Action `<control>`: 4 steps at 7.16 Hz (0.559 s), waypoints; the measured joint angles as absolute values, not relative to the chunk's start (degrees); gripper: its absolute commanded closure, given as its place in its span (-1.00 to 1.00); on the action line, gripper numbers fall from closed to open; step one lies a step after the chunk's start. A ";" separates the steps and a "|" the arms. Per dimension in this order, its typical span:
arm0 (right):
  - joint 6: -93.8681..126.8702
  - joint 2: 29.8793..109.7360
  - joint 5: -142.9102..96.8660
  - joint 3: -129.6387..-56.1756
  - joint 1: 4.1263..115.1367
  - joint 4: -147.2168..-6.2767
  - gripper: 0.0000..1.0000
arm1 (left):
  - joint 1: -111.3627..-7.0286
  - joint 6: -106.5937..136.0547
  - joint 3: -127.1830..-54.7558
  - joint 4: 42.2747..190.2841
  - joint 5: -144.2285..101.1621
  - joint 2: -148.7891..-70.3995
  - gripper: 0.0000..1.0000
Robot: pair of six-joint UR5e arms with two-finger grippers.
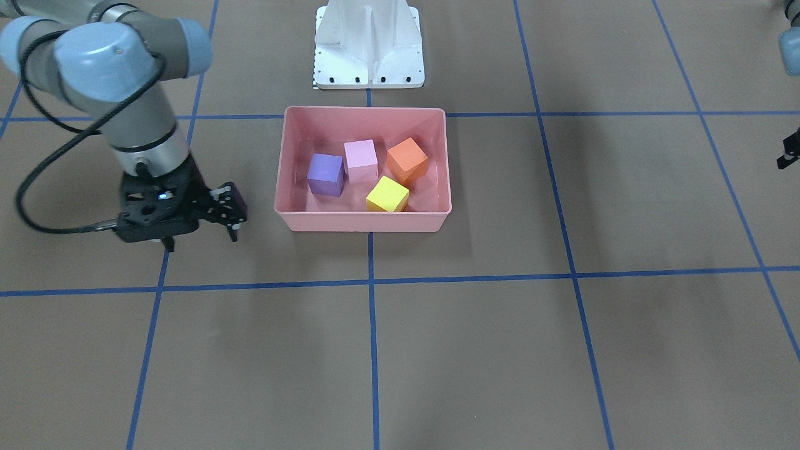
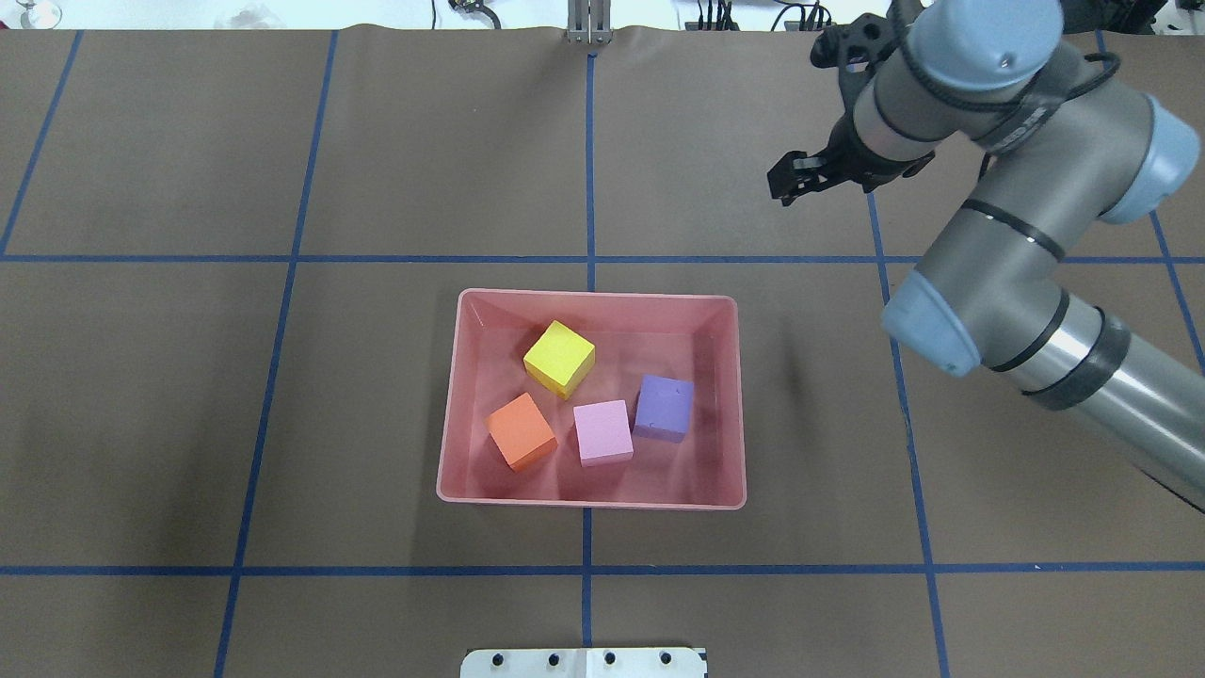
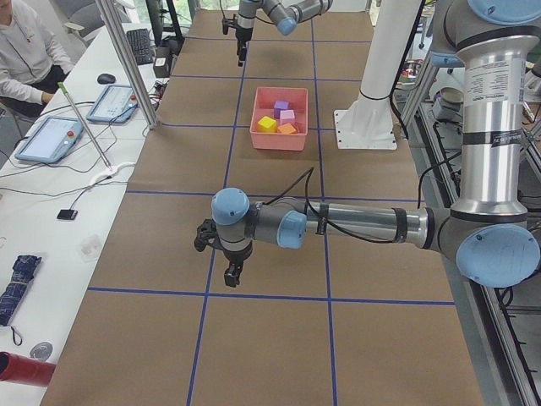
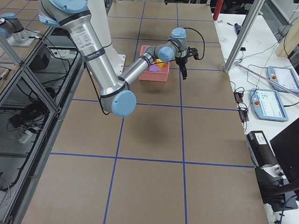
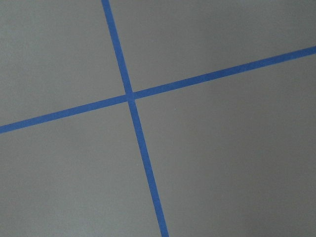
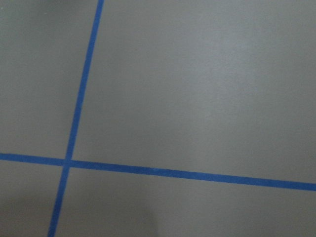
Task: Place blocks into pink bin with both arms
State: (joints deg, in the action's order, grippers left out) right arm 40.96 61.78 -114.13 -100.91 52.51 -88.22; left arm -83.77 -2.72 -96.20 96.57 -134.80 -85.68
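The pink bin (image 1: 362,222) (image 2: 593,499) stands mid-table. All four blocks lie inside it: the purple (image 1: 325,175) (image 2: 664,408), the light pink (image 1: 361,160) (image 2: 602,433), the orange (image 1: 407,160) (image 2: 521,431) and the yellow (image 1: 387,194) (image 2: 559,359). My right gripper (image 1: 232,212) (image 2: 786,184) hangs open and empty over bare table, beside the bin on my right. My left gripper (image 3: 230,272) is far off to my left, raised over the table. Only a sliver of it shows at the front view's edge (image 1: 789,150), but it is open.
The white metal base (image 1: 369,44) (image 2: 584,664) stands on my side of the bin. Blue tape lines cross the brown table; both wrist views show only these. A desk with tablets (image 3: 51,139) and a seated person (image 3: 25,42) lie past the far edge.
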 measured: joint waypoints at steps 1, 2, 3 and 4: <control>34.39 64.93 -118.36 -100.65 57.71 -88.05 -1.00 | -86.20 -5.29 -96.42 93.92 -135.41 -85.32 -1.00; 29.70 67.73 -121.66 -100.41 62.08 -88.02 -1.00 | -88.16 -8.48 -96.66 90.12 -135.45 -85.28 -1.00; 26.60 69.77 -123.99 -100.22 65.47 -88.06 -1.00 | -89.54 -11.17 -96.75 86.95 -135.28 -85.41 -1.00; 24.22 71.73 -125.62 -100.05 68.43 -88.13 -1.00 | -91.06 -12.59 -96.89 84.94 -135.04 -85.68 -1.00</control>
State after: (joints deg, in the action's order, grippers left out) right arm 24.22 71.73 -125.62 -100.05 68.43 -88.13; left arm -91.06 -12.59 -96.89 84.94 -135.04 -85.68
